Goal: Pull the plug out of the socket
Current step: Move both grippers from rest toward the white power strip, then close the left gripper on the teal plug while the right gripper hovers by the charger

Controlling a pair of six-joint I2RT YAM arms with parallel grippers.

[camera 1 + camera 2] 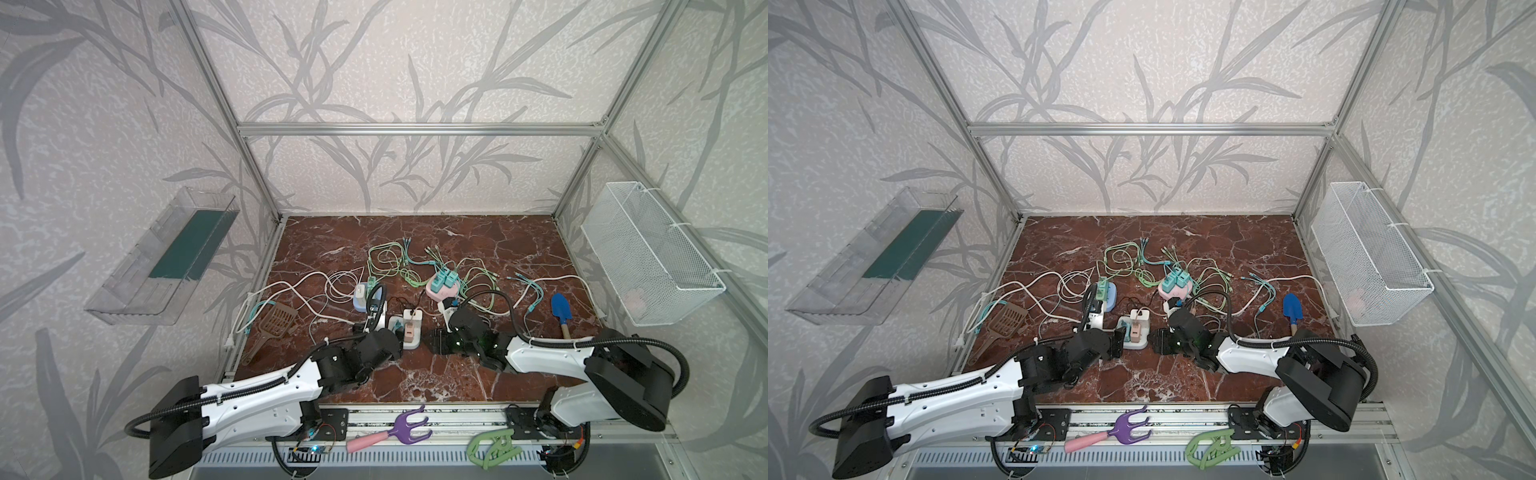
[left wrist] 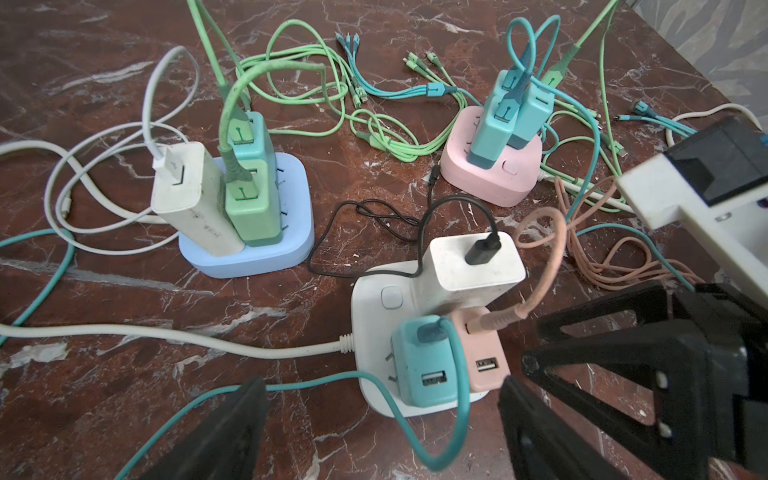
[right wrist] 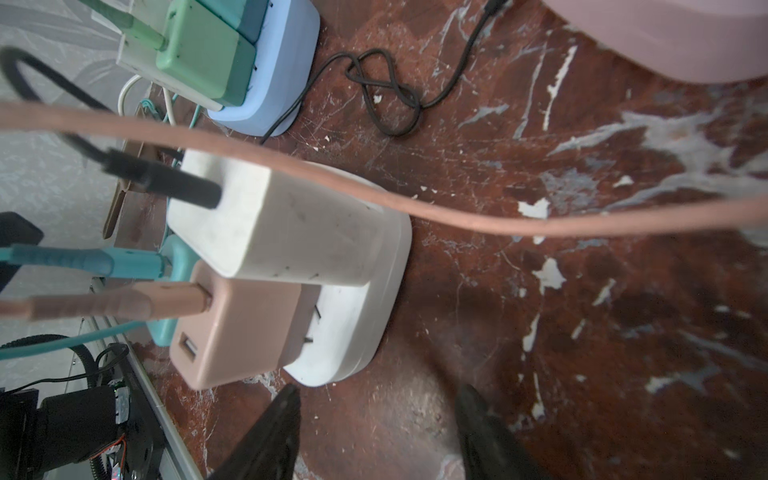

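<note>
Soft even light, blurred wrist-view edges

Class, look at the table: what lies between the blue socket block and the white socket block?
A thin black cable, lying in loops; the left wrist view shows it best.

My cell: pale leaf-patterned walls (image 1: pixel 374 62), aluminium frame (image 1: pixel 419 129), red-brown veined marble worktop (image 1: pixel 415 232), clear tray (image 1: pixel 120 286) on my left wall, white mesh basket (image 1: pixel 623 249) opposite.

We saw a brown slotted scoop (image 1: pixel 277 321) on the marble table (image 1: pixel 478 237) near its left edge, a blue trowel (image 1: pixel 560 308) near its right edge, and a white mesh basket (image 1: pixel 648 249) hanging at the right
</note>
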